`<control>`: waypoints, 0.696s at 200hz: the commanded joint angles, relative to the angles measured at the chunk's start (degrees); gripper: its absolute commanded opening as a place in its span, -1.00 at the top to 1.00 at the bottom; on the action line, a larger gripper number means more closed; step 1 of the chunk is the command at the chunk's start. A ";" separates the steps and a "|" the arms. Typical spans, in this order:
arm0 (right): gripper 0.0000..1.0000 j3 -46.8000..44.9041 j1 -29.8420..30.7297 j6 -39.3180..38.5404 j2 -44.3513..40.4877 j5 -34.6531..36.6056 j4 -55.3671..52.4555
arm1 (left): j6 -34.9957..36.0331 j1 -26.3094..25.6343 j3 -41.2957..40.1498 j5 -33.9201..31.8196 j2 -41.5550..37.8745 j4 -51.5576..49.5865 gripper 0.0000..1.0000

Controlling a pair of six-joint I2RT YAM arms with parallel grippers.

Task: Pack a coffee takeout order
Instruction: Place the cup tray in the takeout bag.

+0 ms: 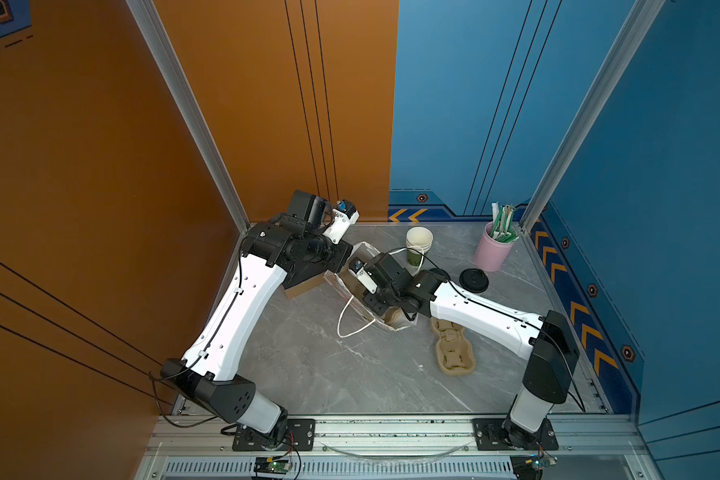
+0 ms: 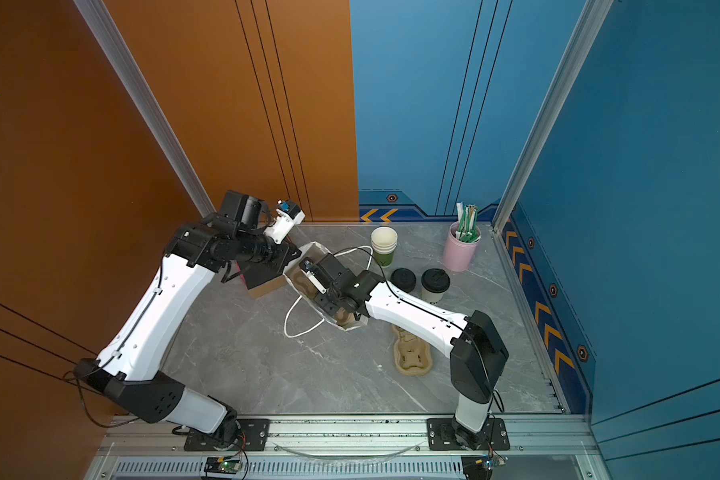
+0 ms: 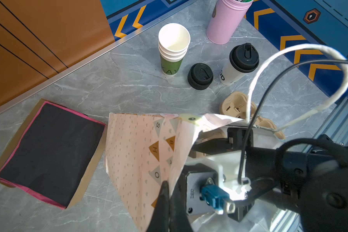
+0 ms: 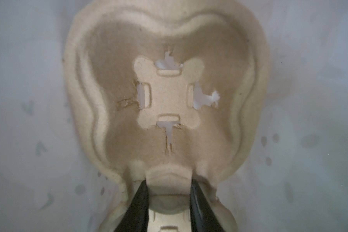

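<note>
A grey marbled table (image 1: 350, 374) carries everything. The left arm (image 1: 233, 316) reaches over its far left corner, and the right arm (image 1: 483, 316) stretches in across the middle.

Between them a pale pink paper bag (image 3: 141, 152), printed with small marks and lettered pennants, has its mouth open. Its white string handle (image 3: 289, 52) loops up. The left gripper (image 3: 166, 183) is closed, pinching the bag's rim. The right gripper (image 4: 169, 186) is inside the bag, its fingers (image 4: 139, 200) clamped on either side of the middle ridge of a tan pulp cup carrier (image 4: 169, 96).

Just beside the bag sits a brown cardboard box (image 3: 92, 164). A flat, matte black napkin (image 3: 48, 152) lies on top, with pink napkin edges (image 3: 36, 194) showing around it. Spare carriers (image 1: 452, 349) lie stacked partly under the right arm.

A pink tumbler (image 1: 491, 253) in the far right corner holds a slim white-wrapped straw (image 1: 495, 210) upright among green-wrapped ones. A stack of open cups (image 3: 173, 48), the bottom one green, stands near the back wall.

The lidded cup (image 3: 239, 64) stands upright on the table between the tumbler and the right arm. It is whitish with dark lettering and has a round black lid with a raised sip plug. A short pile of loose black lids (image 3: 200, 76) sits just beside it.
</note>
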 commanded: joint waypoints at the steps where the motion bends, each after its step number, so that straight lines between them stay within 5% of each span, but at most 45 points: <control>1: 0.40 1.63 0.52 0.83 2.30 1.50 1.38 | 1.00 -0.45 -0.67 -0.98 -1.39 1.18 1.00; 139: 0.36 7.86 -0.21 3.28 15.16 3.87 4.28 | 1.52 -0.44 -1.05 -1.25 -1.66 1.43 1.00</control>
